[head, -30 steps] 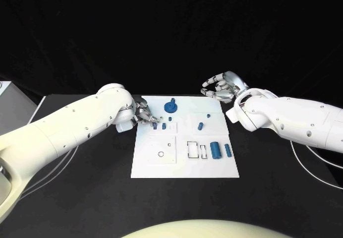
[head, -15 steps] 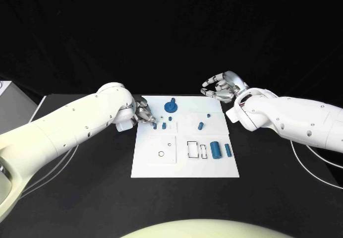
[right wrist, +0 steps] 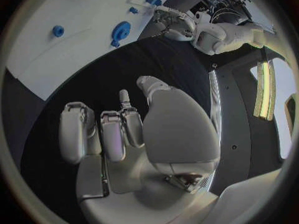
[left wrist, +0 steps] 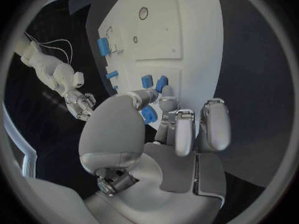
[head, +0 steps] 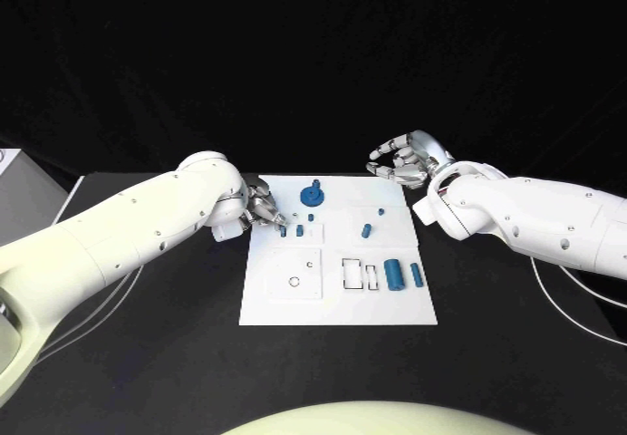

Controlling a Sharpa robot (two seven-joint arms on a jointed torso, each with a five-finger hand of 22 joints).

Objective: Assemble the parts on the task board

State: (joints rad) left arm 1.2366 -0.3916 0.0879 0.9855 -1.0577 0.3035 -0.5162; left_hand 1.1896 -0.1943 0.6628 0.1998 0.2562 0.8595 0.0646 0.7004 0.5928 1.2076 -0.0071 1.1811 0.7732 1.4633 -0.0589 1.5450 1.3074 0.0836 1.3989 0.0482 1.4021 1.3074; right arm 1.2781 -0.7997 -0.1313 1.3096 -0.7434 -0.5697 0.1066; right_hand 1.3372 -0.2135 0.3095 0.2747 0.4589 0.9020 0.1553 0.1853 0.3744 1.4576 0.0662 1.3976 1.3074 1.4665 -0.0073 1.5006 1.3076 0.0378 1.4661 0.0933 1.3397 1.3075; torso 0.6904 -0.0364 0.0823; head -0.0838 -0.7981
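The white task board (head: 333,304) lies in the middle of the table. My left hand (head: 262,208) hovers at its far left edge with the fingers curled in and nothing in them. Thumb and forefinger tips (left wrist: 167,103) point at two small blue pegs (head: 292,230) standing just ahead. A blue gear-like part (head: 313,193) stands beyond them and is seen through the hand's gap (left wrist: 148,115). Two blue cylinders (head: 402,272) lie at the board's right. My right hand (head: 408,156) hangs above the table past the far right corner, fingers curled, empty (right wrist: 124,129).
Smaller blue parts (head: 367,230) sit mid-board, beside a rectangular slot (head: 354,273) and a round hole (head: 296,281). A pale box (head: 20,186) stands at the table's left edge. Black table (head: 157,362) surrounds the board.
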